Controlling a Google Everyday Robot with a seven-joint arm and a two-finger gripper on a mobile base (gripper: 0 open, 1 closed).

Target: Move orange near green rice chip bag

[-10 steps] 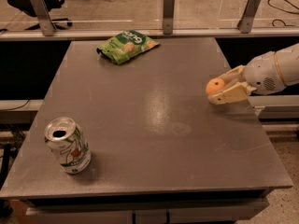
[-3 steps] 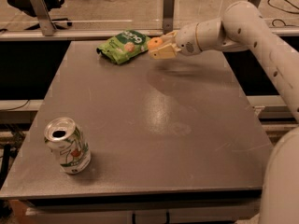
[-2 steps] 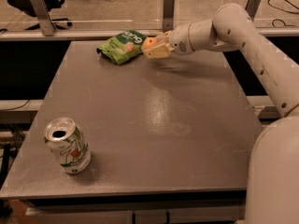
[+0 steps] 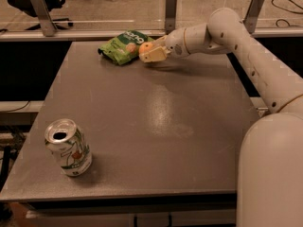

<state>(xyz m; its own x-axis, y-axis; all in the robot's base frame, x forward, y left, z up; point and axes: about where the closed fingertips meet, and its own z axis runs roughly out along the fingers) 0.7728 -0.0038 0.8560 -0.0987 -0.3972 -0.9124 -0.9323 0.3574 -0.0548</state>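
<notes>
We see the orange (image 4: 144, 47) further left than a moment ago, now just beside the right end of the green rice chip bag (image 4: 121, 47), near the table's (image 4: 161, 122) far edge. The gripper (image 4: 148, 53) is opening its fingers around the orange, low over the tabletop; we cannot tell whether the fruit touches the surface. The arm (image 4: 227, 30) reaches in from the right. A soda can (image 4: 68, 148) stands upright front-left, well apart.

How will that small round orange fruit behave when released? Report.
Being round, the small orange fruit would probably roll on the flat grey table. The gripper, beside the crinkled green chip bag, is letting it go undeformed, so it seems firm.
</notes>
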